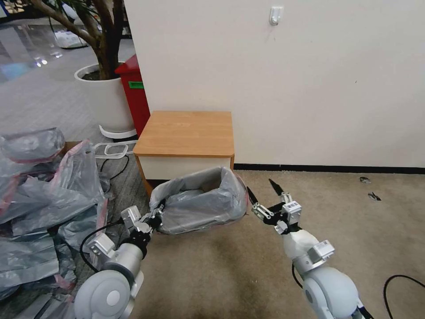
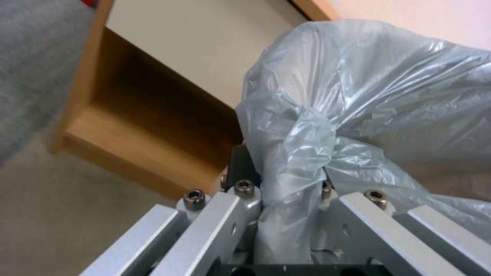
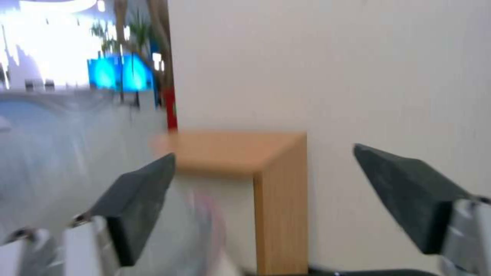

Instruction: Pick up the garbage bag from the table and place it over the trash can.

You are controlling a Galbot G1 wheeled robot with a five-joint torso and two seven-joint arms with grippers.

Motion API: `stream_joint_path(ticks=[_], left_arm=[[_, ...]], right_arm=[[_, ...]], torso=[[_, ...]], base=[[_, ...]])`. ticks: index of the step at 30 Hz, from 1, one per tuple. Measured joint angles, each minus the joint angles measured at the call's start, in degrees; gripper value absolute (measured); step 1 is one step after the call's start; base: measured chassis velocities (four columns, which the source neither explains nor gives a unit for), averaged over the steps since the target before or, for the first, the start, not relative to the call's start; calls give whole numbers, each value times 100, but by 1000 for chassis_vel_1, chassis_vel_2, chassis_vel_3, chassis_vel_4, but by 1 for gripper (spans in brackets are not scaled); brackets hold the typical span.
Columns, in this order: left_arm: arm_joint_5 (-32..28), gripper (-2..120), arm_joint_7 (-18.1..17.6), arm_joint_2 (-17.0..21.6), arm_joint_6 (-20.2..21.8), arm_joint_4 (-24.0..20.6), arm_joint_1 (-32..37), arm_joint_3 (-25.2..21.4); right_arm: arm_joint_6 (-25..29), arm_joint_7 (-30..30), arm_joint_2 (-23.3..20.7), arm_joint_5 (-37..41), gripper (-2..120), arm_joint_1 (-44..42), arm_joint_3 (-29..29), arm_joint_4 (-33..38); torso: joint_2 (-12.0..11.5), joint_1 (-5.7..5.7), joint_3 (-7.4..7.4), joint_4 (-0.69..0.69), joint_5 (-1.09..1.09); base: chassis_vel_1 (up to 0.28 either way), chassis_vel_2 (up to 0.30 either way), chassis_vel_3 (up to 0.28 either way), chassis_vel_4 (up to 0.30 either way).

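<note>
Draping grey translucent garbage bag, pink-rimmed

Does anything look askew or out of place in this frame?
Yes. The garbage bag sits lopsided over the trash can: its near side sags in bunched folds, and the left gripper grips a twisted wad of film. The right gripper is open beside it. A heap of grey bags clutters the floor.

My left arm reaches forward and low; left gripper is clamped on a fold of the garbage bag. My right arm extends forward beside it, right gripper raised, jaws spread wide, holding nothing.
</note>
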Motion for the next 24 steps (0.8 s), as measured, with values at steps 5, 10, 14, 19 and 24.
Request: stream_joint_path(ticks=[5,10,14,19,24], left_arm=[[921,4,35,108,-14,50,73,158],[2533,4,255,192,-145,61,257,381],[3379,4,262,169,-160,5,320,478],[4119,4,261,99,-211,-109,445,645],[4510,4,236,-57,-280,-131,501,773]], right_arm=[[-301,207,-306,364,99,-41,-43,852],[-741,261,-1065,56,84,37,-550,1401],[-1107,378,-1621,-318,70,308,-1138,1525],[-1772,655,-2164,-517,52,674,-1798,1532],[-2442,717,-2518,-518,34,975,-2169,1425]], torso=[[0,0,0,0,-1],[0,0,0,0,-2],[0,0,0,1,0],[0,0,0,1,0],[0,0,0,0,0]], base=[[0,0,0,0],[0,0,0,0],[0,0,0,0],[0,0,0,0],[0,0,0,0]])
